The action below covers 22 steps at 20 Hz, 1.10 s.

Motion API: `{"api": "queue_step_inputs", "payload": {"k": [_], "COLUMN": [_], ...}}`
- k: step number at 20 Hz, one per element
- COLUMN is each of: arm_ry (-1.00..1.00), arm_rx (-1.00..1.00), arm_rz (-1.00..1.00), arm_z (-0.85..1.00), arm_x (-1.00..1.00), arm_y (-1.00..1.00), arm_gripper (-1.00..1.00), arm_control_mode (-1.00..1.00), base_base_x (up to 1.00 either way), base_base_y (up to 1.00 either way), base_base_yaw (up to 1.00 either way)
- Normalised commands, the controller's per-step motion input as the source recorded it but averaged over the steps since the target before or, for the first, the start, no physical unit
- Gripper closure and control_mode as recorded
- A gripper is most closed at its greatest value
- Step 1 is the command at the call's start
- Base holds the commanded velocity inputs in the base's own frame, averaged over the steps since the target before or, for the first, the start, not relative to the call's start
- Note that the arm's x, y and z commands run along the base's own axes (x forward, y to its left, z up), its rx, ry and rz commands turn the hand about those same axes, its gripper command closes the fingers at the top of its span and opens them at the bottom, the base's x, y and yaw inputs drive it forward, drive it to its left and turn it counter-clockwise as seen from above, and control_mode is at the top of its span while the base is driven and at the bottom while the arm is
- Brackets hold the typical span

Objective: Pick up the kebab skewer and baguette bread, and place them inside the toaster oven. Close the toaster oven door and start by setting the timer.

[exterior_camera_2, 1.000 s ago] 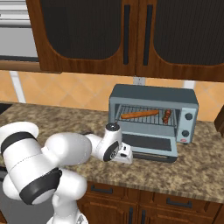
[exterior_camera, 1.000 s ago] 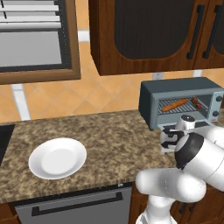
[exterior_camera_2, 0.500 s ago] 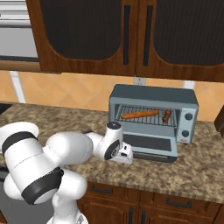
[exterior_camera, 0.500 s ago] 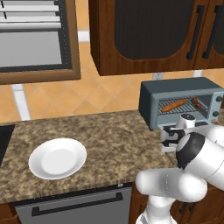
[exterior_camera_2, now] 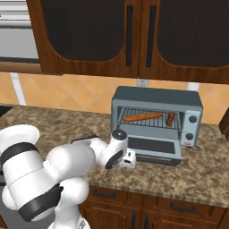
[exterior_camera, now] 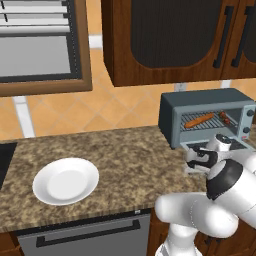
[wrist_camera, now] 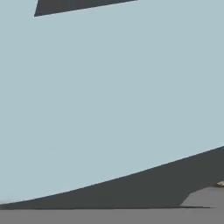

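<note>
The toaster oven (exterior_camera: 205, 100) (exterior_camera_2: 156, 96) stands on the counter at the right. Its door (exterior_camera_2: 154, 150) hangs down flat in front. On the wire rack inside lie the baguette bread (exterior_camera: 199, 120) (exterior_camera_2: 142, 117) and, to its right, the kebab skewer (exterior_camera: 225, 118) (exterior_camera_2: 170, 118). My gripper (exterior_camera: 196, 160) (exterior_camera_2: 129, 159) sits low at the left front corner of the lowered door, right against it. Its fingers are too dark and small to tell their gap. In the hand view a grey-blue panel (wrist_camera: 109, 87) sits very close to the camera.
A white plate (exterior_camera: 65, 181) lies on the granite counter at the left. Two knobs (exterior_camera_2: 192, 119) sit on the oven's right front. Dark wood cabinets (exterior_camera_2: 125, 31) hang above, and a dishwasher front (exterior_camera: 85, 235) is below the counter edge.
</note>
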Motion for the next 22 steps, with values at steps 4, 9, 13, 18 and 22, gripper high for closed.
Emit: {"api": "queue_step_inputs", "payload": {"k": [4, 9, 13, 18, 22], "arm_ry": [-0.26, -0.25, -0.5, -0.5, -0.43], "arm_rx": [0.0, 0.0, 0.0, -0.01, -0.04], "arm_rz": [-0.04, -0.02, 0.0, 0.0, 0.0], "arm_z": [0.62, 0.83, 0.41, -0.02, -0.11], "arm_x": [0.87, 0.81, 0.64, 0.43, 0.09], "arm_y": [-0.03, 0.0, 0.01, 0.05, 0.05], "arm_gripper": [-1.0, -1.0, -1.0, -1.0, -1.0], "arm_control_mode": [-1.0, -1.0, -1.0, -1.0, -1.0], "base_base_x": [0.0, 0.0, 0.0, 0.0, 0.0], "base_base_y": [0.0, 0.0, 0.0, 0.0, 0.0], "base_base_yaw": [0.0, 0.0, 0.0, 0.0, 0.0]}}
